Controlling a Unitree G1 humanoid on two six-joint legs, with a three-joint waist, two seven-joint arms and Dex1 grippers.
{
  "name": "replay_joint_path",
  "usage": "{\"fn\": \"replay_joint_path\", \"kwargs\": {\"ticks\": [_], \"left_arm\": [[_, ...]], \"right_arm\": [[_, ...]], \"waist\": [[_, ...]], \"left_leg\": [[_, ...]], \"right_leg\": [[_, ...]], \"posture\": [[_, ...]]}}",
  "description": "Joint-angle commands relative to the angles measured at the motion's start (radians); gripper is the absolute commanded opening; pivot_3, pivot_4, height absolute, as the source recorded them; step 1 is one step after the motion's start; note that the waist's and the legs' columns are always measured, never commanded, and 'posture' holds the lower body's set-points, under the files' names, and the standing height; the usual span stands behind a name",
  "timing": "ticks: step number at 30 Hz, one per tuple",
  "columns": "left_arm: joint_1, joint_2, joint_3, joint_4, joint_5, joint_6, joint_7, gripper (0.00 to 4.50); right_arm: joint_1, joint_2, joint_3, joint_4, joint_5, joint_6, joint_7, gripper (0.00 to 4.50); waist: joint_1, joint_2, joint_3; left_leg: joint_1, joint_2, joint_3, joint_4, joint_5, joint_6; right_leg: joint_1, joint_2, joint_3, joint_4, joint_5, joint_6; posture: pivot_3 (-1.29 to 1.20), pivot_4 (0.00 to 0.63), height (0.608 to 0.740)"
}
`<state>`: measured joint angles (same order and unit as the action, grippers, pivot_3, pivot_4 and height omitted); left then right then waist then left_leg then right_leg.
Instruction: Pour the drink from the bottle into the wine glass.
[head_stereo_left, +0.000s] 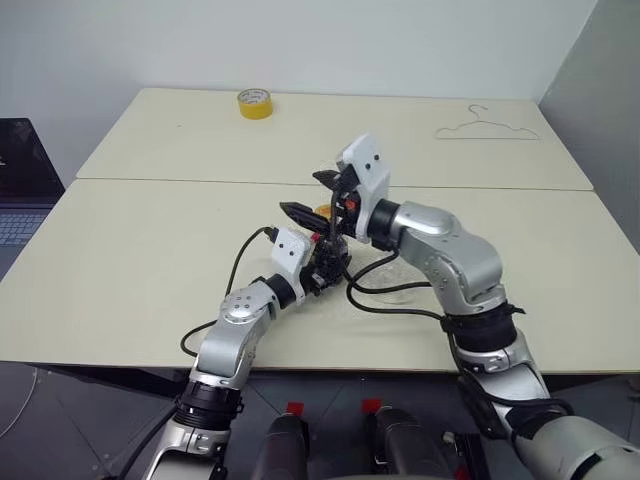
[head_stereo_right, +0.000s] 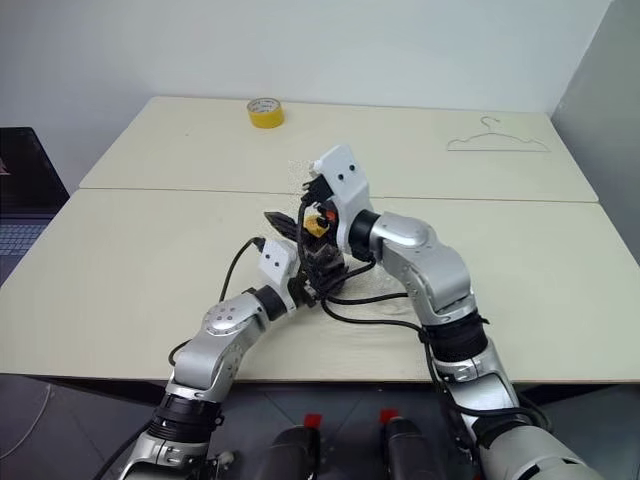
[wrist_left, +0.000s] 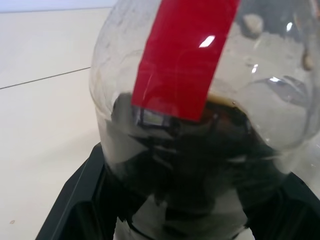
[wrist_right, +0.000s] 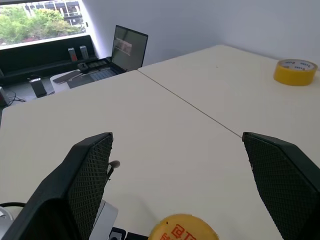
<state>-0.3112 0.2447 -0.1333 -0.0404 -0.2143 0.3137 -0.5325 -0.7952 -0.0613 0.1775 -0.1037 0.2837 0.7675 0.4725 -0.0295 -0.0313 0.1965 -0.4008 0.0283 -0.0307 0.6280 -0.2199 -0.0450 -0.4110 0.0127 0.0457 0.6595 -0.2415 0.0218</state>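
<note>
My left gripper (head_stereo_left: 325, 262) is shut on the bottle (wrist_left: 200, 125), holding it upright just above the table's middle. In the left wrist view the clear ribbed body carries a red tag (wrist_left: 182, 55) and dark drink (wrist_left: 200, 170) in its lower part. The yellow-orange cap (wrist_right: 182, 227) is screwed on. My right gripper (head_stereo_left: 312, 195) stands open directly over the cap, one finger on each side, not touching it. A faint clear shape (head_stereo_left: 392, 278) beside the bottle, under my right forearm, may be the wine glass; I cannot tell how it stands.
A yellow tape roll (head_stereo_left: 254, 103) lies at the far left of the two pushed-together tables (head_stereo_left: 150, 250). A wire hanger (head_stereo_left: 488, 128) rests at the far right. A laptop (head_stereo_left: 18, 190) sits off the left edge. Black cables (head_stereo_left: 395, 305) loop around both wrists.
</note>
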Motion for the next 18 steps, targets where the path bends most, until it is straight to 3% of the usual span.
{"fn": "replay_joint_path", "kwargs": {"ticks": [1, 18], "left_arm": [[0.007, -0.005, -0.027, 0.035, 0.028, 0.008, 0.002, 3.09], [0.003, 0.013, 0.000, 0.055, 0.035, -0.013, -0.007, 3.09]], "right_arm": [[-0.035, 0.013, -0.025, 0.034, -0.016, -0.026, -0.042, 4.43], [0.017, -0.043, -0.107, 0.007, 0.027, -0.010, -0.052, 4.43]], "waist": [[0.000, 0.000, 0.000], [-0.001, 0.000, 0.000]], "left_leg": [[0.000, 0.000, 0.000, 0.000, 0.000, 0.000], [0.000, 0.000, 0.000, 0.000, 0.000, 0.000]], "right_leg": [[0.000, 0.000, 0.000, 0.000, 0.000, 0.000], [0.000, 0.000, 0.000, 0.000, 0.000, 0.000]], "posture": [[0.00, 0.150, 0.740], [0.00, 0.150, 0.740]]}}
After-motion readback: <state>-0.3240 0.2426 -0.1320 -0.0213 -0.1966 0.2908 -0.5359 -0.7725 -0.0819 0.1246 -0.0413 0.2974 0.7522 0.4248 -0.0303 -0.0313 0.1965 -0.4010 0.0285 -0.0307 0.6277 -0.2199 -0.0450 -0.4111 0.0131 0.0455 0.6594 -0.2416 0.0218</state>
